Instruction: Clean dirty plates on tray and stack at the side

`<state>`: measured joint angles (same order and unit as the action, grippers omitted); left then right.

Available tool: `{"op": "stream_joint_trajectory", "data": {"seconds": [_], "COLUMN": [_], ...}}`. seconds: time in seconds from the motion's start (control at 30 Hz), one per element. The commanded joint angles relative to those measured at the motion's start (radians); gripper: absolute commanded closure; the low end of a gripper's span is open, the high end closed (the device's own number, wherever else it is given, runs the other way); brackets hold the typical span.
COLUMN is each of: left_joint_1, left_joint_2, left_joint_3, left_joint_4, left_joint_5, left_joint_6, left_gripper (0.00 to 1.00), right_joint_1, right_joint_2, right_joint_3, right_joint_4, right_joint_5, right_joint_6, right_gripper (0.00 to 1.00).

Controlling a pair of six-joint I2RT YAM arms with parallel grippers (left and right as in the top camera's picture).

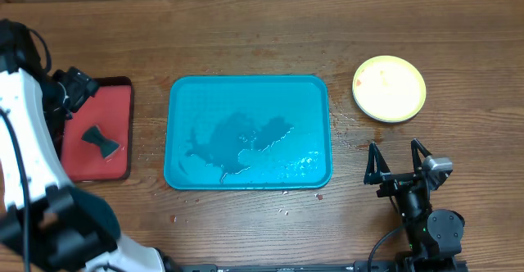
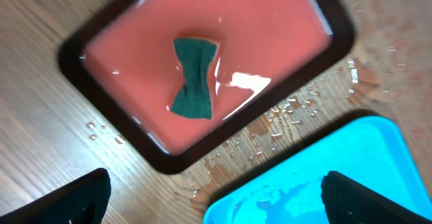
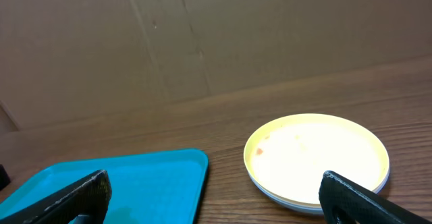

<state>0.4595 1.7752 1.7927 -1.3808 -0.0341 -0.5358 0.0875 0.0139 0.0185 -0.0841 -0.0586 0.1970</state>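
The turquoise tray (image 1: pixel 188 100) lies in the middle of the table with a puddle of water in it and no plates on it. It also shows in the left wrist view (image 2: pixel 337 156) and the right wrist view (image 3: pixel 148 177). The plates (image 1: pixel 389 88) sit in a stack to the tray's right, the yellow-green one on top with faint orange specks; a paler rim shows under it in the right wrist view (image 3: pixel 317 156). My right gripper (image 1: pixel 395 153) (image 3: pixel 216 200) is open and empty, in front of the stack. My left gripper (image 2: pixel 216 200) is open and empty above the red tray.
A dark-rimmed red tray (image 1: pixel 110 108) (image 2: pixel 270 42) lies left of the turquoise tray, wet, with a dark green sponge (image 1: pixel 101 140) (image 2: pixel 194 77) in it. Water drops lie on the wood between the two trays. A brown cardboard wall stands behind the table.
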Motion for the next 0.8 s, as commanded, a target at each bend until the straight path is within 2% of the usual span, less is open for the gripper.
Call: {"op": "stream_joint_trajectory", "data": {"seconds": [0.0, 0.13, 0.4, 0.47, 0.53, 0.67, 0.77], "left_joint_1": [-0.040, -0.133, -0.387, -0.409, -0.414, -0.417, -0.424], "left_joint_2": [-0.202, -0.423, -0.916, -1.021, -1.135, -1.206, -1.242], "left_joint_3": [-0.060, -0.224, -0.652, -0.718, -0.762, -0.772, -0.810], "left_joint_4": [0.021, 0.153, 0.513, 0.525, 0.472, 0.453, 0.470], "left_joint_5": [-0.079, -0.081, -0.081, -0.081, -0.077, -0.041, -0.017], "left_joint_6": [0.030, 0.126, 0.351, 0.362, 0.359, 0.353, 0.438], "left_gripper": [0.00, 0.00, 0.00, 0.00, 0.00, 0.00, 0.00], "right_joint_1": [0.007, 0.007, 0.007, 0.007, 0.007, 0.007, 0.007], "right_joint_2": [-0.011, -0.011, -0.011, -0.011, -0.011, -0.011, -0.011], "right_joint_3": [-0.010, -0.010, -0.010, -0.010, -0.010, -0.010, -0.010], "right_joint_4": [0.003, 0.003, 0.003, 0.003, 0.003, 0.003, 0.003], "right_joint_5": [0.013, 0.013, 0.013, 0.013, 0.013, 0.013, 0.013], "right_joint_6": [-0.006, -0.006, -0.006, -0.006, -0.006, -0.006, -0.006], "right_gripper": [0.00, 0.00, 0.00, 0.00, 0.00, 0.00, 0.00]}}
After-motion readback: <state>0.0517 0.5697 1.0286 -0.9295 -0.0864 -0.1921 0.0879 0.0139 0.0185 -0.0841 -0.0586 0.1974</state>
